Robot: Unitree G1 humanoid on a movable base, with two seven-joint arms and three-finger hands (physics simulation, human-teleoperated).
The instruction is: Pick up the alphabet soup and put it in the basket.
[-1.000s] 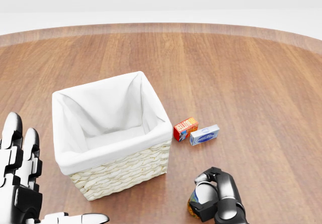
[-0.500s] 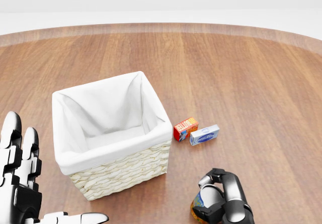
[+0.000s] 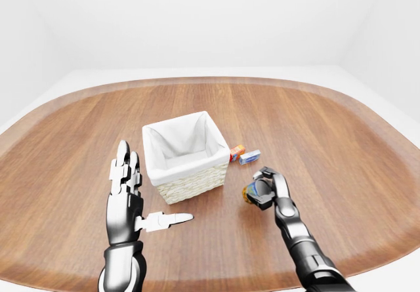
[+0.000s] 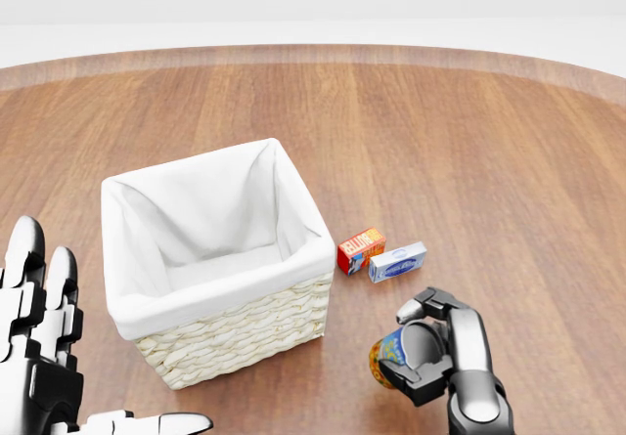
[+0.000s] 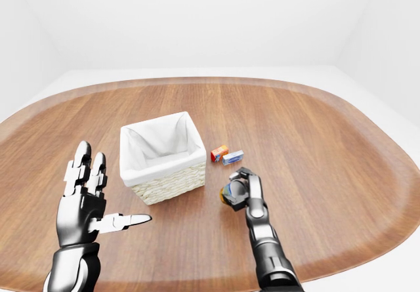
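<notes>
Right hand (image 4: 437, 352) grips the alphabet soup (image 4: 391, 360) beside the basket (image 4: 235, 332); left hand (image 3: 128, 197) splayed wide.

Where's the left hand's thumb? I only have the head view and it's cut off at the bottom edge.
Observer: The left hand is open; its thumb points right toward the wicker basket, touching nothing.
Operator: Right forearm clear of the boxes?
Observer: Yes. It comes up from the bottom edge of the left-eye view; the red box and blue box lie above the right hand.
Operator: Table edge past them?
Observer: The wooden table is a big oval ending at a white floor.
</notes>
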